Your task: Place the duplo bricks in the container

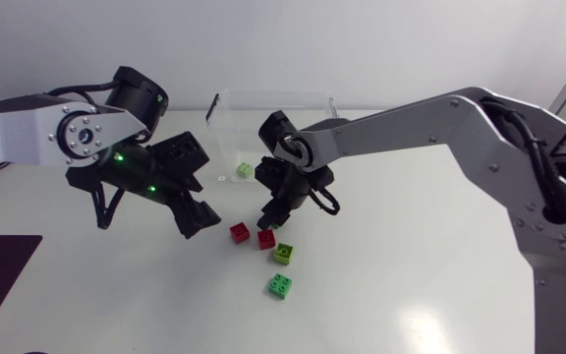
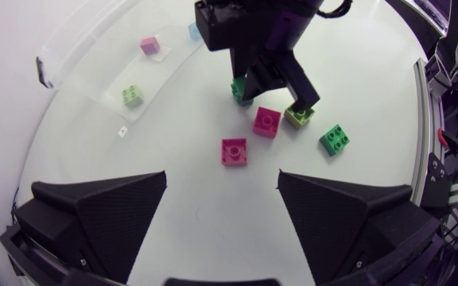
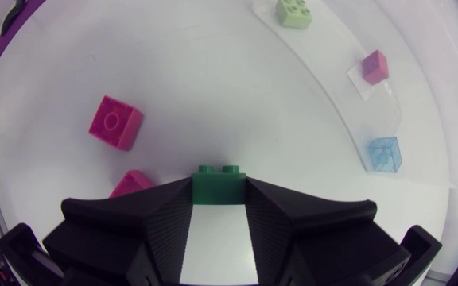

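Right hand [image 3: 219,197] pinches a dark green brick [image 3: 219,183] from both sides.

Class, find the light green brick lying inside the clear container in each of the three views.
Head view: light green brick inside the clear container.
Left wrist view: inside the container, at, beside the pink brick.
Right wrist view: inside the container, at, next along from the pink brick.
Shared landmark: the container.
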Tool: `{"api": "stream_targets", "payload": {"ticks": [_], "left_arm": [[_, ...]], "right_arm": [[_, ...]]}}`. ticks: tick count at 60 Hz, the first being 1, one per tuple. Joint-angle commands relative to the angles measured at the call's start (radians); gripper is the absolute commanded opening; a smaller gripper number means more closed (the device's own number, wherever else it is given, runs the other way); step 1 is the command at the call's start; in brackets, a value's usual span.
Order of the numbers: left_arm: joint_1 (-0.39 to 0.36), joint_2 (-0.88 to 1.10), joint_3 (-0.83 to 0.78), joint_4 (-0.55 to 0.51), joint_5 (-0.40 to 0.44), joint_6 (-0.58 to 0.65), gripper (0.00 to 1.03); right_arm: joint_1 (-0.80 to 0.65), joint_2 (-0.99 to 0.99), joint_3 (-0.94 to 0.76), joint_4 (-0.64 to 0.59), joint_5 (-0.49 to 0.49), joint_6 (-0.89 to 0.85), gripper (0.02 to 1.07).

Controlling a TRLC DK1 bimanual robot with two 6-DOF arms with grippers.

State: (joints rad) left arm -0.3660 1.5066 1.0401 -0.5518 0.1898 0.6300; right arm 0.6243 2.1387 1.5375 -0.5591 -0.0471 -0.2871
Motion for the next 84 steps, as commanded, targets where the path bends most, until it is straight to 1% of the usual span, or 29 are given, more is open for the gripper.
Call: {"api": "stream_targets", "payload": {"ticks": [1,5,21,29,50,61,66,70,72,76,82,84], "left_arm": [[-0.024,0.058,-0.029,0.000,-0.012,0.025,0.98],[-0.042,0.096,-0.029,0.020,-0.018,0.025,0.98],[-0.062,0.241,-0.002,0.101,-0.027,0.020,0.98],[-0.070,0.293,0.009,0.138,-0.027,0.016,0.98],[-0.074,0.389,0.057,0.207,-0.027,0.014,0.98],[-0.076,0.431,0.069,0.231,-0.026,0.014,0.96],[-0.076,0.443,0.069,0.237,-0.027,0.014,0.92],[-0.076,0.451,0.069,0.240,-0.026,0.016,0.88],[-0.077,0.454,0.067,0.242,-0.026,0.017,0.83],[-0.082,0.458,0.066,0.245,-0.026,0.017,0.70],[-0.088,0.460,0.063,0.256,-0.026,0.017,0.33],[-0.090,0.460,0.061,0.256,-0.024,0.017,0.33]], "right_arm": [[-0.018,-0.094,-0.059,-0.021,0.006,0.022,0.34],[-0.034,-0.151,-0.085,-0.025,0.006,0.022,0.34],[-0.084,-0.349,-0.137,-0.048,0.003,0.028,0.34],[-0.100,-0.401,-0.131,-0.045,-0.004,0.039,0.34],[-0.115,-0.433,-0.050,-0.015,-0.002,0.083,0.34],[-0.140,-0.415,0.006,0.011,0.000,0.103,0.34],[-0.158,-0.404,0.035,0.025,0.003,0.114,0.34],[-0.169,-0.392,0.058,0.030,0.003,0.117,0.34],[-0.175,-0.385,0.069,0.031,0.004,0.120,0.34],[-0.181,-0.369,0.087,0.034,0.006,0.120,0.34],[-0.189,-0.344,0.111,0.037,0.006,0.124,0.34],[-0.190,-0.338,0.116,0.039,0.006,0.128,0.34]]}}
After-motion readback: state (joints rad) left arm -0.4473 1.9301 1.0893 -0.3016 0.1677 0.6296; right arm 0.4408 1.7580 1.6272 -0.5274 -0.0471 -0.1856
